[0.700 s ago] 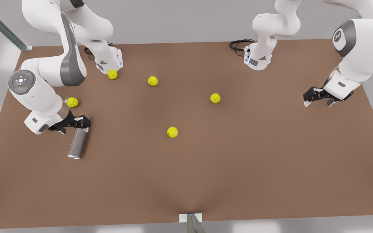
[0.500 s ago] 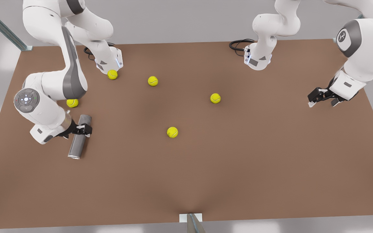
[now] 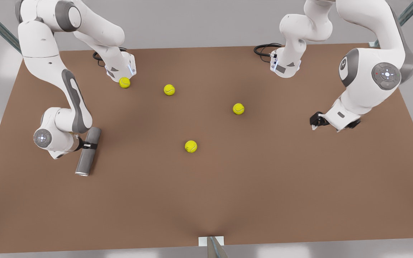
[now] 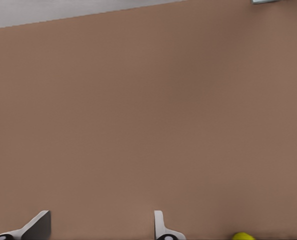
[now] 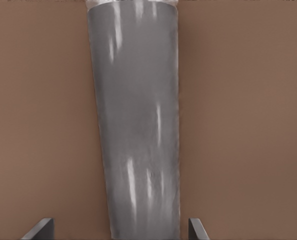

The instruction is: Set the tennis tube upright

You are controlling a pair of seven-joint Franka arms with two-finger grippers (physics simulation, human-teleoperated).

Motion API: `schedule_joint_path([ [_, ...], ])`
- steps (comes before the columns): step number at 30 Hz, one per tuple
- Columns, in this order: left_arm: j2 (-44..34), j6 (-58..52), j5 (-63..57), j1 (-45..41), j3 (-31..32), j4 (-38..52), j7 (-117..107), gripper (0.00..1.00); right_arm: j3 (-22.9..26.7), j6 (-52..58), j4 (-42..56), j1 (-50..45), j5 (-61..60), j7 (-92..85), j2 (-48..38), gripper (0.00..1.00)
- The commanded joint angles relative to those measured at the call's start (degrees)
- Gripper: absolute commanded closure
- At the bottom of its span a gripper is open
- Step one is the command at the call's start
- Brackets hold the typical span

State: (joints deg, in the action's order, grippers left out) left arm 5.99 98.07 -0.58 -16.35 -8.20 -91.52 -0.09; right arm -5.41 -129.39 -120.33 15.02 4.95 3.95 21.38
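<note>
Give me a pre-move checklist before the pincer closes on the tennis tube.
1. Tennis tube lying flat on the table, clear of the tennis balls: ok.
2. Right pincer straddles the tube, one finger on each side in the right wrist view: ok.
3. Right pincer open: ok.
4. Grip sits near the tube's middle, not at an end: ok.
5. Finger contact with the tube: cannot tell.
6. Left pincer waits open, far at the front view's right: ok.
</note>
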Motion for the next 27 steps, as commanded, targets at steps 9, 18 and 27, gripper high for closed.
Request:
schedule_joint_path([
  [9, 0.2, 0.8, 0.0, 1.7, -0.1, 0.0, -0.2, 0.0, 0.0, -15.9, -0.3, 1.6, 0.0, -2.6, 4.7, 0.0],
  [18, 0.4, 0.8, -0.1, 1.6, -0.1, 0.0, -0.3, 0.0, 0.0, -17.1, -0.2, 1.7, -0.1, -3.7, 7.4, 0.0],
  [27, 0.8, 0.9, -0.1, 1.5, 0.0, 0.0, -0.4, 0.0, 0.0, -17.2, 0.2, 1.7, 0.0, -3.7, 8.2, 0.11],
])
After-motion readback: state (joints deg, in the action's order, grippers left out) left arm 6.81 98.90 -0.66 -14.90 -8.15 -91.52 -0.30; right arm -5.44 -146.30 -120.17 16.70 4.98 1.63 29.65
